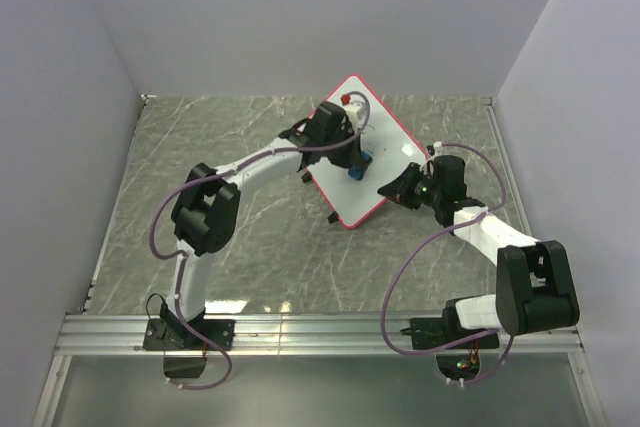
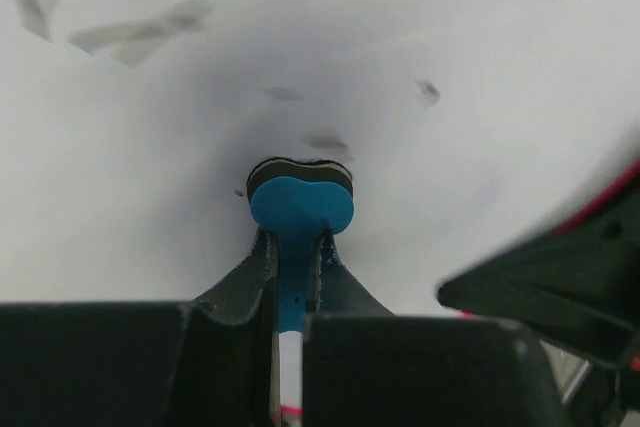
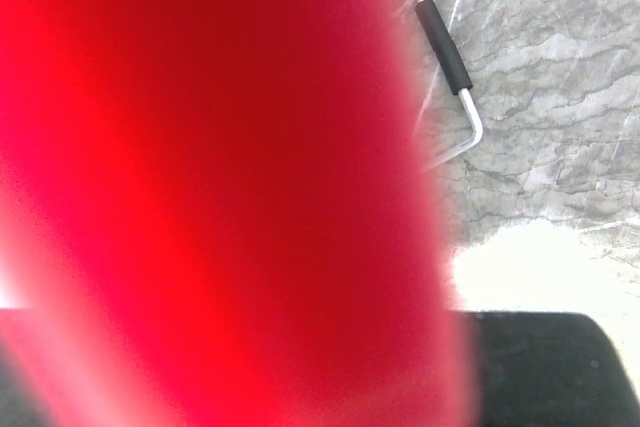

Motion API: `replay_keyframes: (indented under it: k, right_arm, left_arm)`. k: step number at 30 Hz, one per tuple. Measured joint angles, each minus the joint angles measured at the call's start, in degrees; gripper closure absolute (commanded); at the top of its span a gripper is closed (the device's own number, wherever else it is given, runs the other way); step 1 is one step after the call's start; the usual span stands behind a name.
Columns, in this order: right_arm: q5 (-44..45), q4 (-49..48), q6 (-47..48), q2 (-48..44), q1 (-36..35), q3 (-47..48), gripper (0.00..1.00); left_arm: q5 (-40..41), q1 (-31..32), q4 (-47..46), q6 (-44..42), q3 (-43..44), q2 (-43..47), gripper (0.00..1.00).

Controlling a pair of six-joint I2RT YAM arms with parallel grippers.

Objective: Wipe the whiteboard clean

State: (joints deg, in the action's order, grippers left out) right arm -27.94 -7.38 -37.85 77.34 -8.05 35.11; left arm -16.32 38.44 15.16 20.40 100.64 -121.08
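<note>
Top view: the whiteboard (image 1: 385, 142) lies mid-table, turned corner-on like a diamond, on the grey marble table (image 1: 230, 127). L arm reaches over its near-left side. The left gripper (image 1: 352, 162) sits over the board w/ the blue eraser (image 1: 356, 171) in its jaws, at the white surface. A small red-and-white item (image 1: 347, 99) is on the left gripper; can't tell what it is. The right gripper (image 1: 392, 190) is at the board's near-right edge, on the pink-red frame.

L wrist view: jaws shut tight on the eraser's blue stem, w/ its rounded head and dark pad pressed against the white surface. Faint grey smudges show on the board beyond it. R gripper appears dark at lower right, against the red edge.

R wrist view: blurred red frame (image 3: 200, 187) fills most of the pic, right up against the cam. Jaws narrow, clamped on that edge. One black finger (image 3: 540, 367) shows at bottom right. Beyond, a wire leg (image 3: 445, 47) w/ a black sleeve over the marble.
</note>
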Motion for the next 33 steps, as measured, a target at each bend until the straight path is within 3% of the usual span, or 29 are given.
replay_keyframes:
  k: [3,7,14,17,26,33]
  right_arm:
    - [0.02,-0.04,0.0,0.02,0.0,-0.02,1.0]
    - [0.0,-0.07,0.02,0.04,0.0,-0.02,1.0]
    - [-0.07,-0.2,-0.2,0.28,0.04,-0.02,1.0]
    - [-0.09,-0.24,-0.24,0.35,0.04,-0.02,1.0]
    - [-0.09,-0.24,-0.61,0.44,0.07,-0.02,1.0]
    - [-0.04,-0.24,-0.72,0.48,0.07,-0.02,1.0]
  left_arm:
    - [0.37,3.78,0.04,0.15,-3.61,2.49,1.0]
    - [0.07,7.3,1.4,0.24,-1.36,2.05,1.0]
    - [-0.9,6.64,9.62,0.09,23.06,-9.51,1.0]
    - [-1.81,5.16,9.38,0.5,26.91,-11.82,1.0]
    - [-1.99,2.71,-0.48,-0.07,8.85,-4.55,1.0]
    - [-2.08,1.33,-4.46,0.52,3.93,-2.97,1.0]
